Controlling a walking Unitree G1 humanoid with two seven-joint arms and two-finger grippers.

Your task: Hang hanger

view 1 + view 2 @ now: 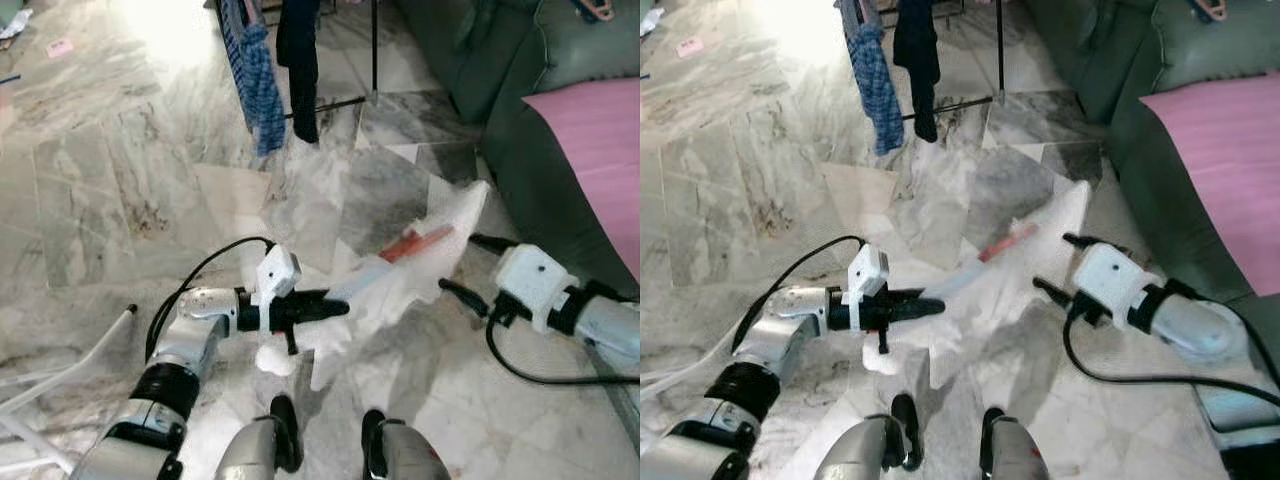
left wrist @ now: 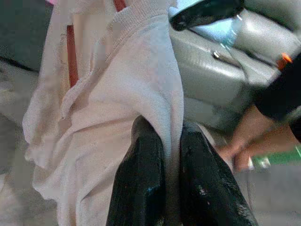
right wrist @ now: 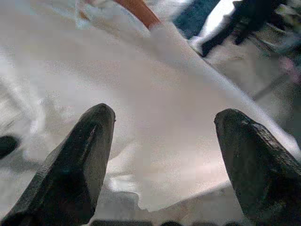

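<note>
A white garment (image 1: pixel 400 275) hangs in front of me with a red hanger (image 1: pixel 415 241) partly inside it. My left gripper (image 1: pixel 335 307) is shut on the garment near its neckline; in the left wrist view the cloth (image 2: pixel 131 94) is pinched between the two black fingers (image 2: pixel 141 179), and the hanger (image 2: pixel 70 54) shows as a red strip. My right gripper (image 1: pixel 460 268) stands open just to the right of the garment, its fingers spread with nothing between them. The right wrist view looks at the white cloth (image 3: pixel 155 117) and the hanger's red end (image 3: pixel 138 12).
A drying rack (image 1: pixel 340 60) with a blue checked cloth (image 1: pixel 255 80) and a dark garment (image 1: pixel 298 60) stands ahead. A green sofa (image 1: pixel 520 110) with a pink cover (image 1: pixel 595 150) is at the right. White rack tubes (image 1: pixel 60 385) lie low left. A person's hand (image 2: pixel 249 146) shows in the left wrist view.
</note>
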